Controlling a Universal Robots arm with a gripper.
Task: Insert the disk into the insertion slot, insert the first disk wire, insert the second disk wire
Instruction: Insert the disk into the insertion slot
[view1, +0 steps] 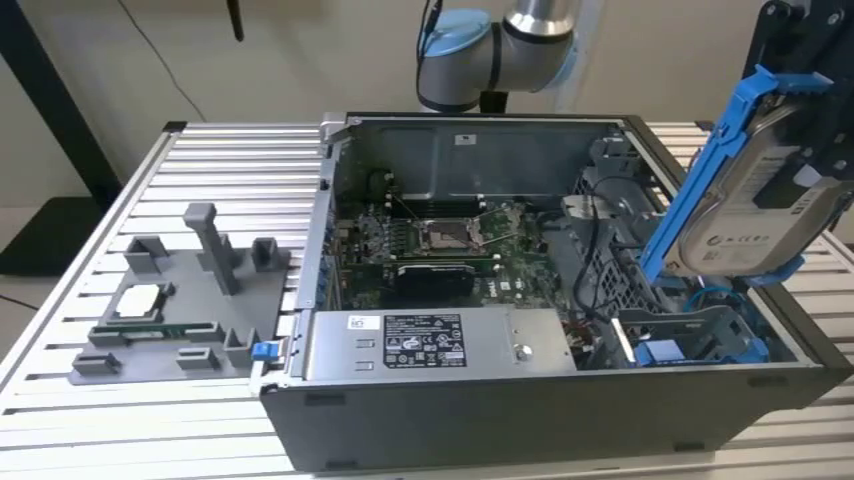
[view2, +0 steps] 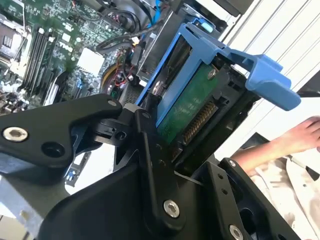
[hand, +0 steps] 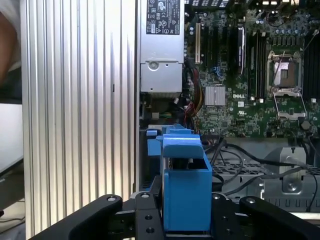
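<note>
Step one of three in hand: disk carried, not yet seated.

Gripped in the black claw (hand: 184, 222), clamped tight on its sides: flat silver-grey rectangular disk with white label, clipped in a bright blue plastic carrier (view1: 755, 195). Held on edge and tilted, close above but apart from the grey sheet-metal insertion slot with blue fittings (view1: 683, 330), at the exterior view's right end of the open grey computer case (view1: 534, 425) on the slatted aluminium surface (view1: 200, 150). Judged: both wire steps untouched; seating calls for squaring carrier to slot mouth, clear of the dark loose cables (view1: 603, 205).
</note>
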